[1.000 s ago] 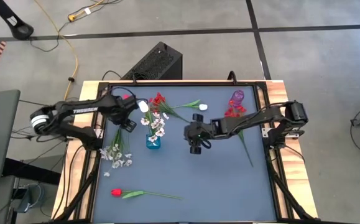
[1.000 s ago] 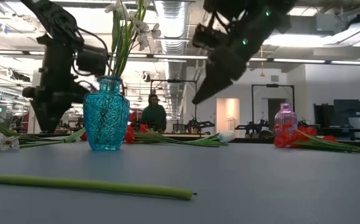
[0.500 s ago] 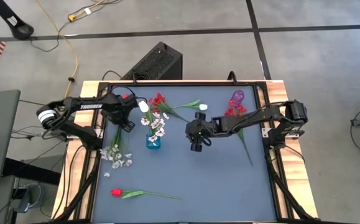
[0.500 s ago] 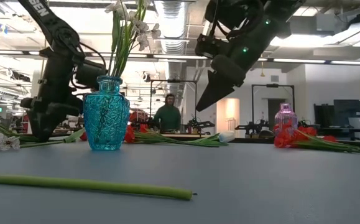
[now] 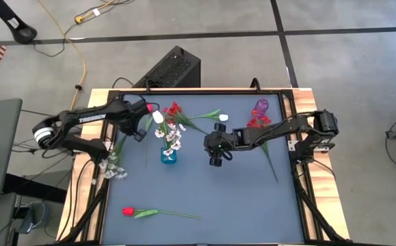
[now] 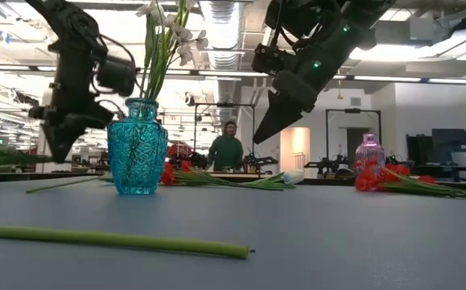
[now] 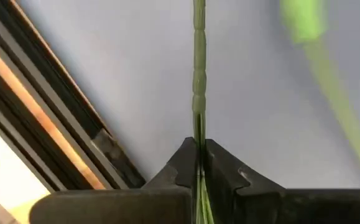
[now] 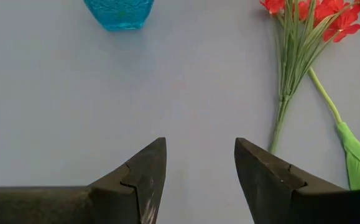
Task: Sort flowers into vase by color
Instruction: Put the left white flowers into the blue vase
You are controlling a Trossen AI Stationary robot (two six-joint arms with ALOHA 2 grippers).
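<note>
From above, the left gripper is clamping its jaws on the stem of a white spray at the counter's left edge; lifting it clear and tipping it upright over the blue vase looks wise. Two vases are standing: blue and purple vase.

At table height, one green stem is lying in front.

Through the right wrist, the right gripper is hanging with jaws apart near one red bunch.

Matt blue-grey tabletop, smooth, with a pale wooden edge outside a black metal frame. The blue cut-glass vase glitters, faceted and glossy. A smaller pink glass vase looks translucent. The thin green plastic stem shows ribbed nodes between dull black plastic pincer fingers.
</note>
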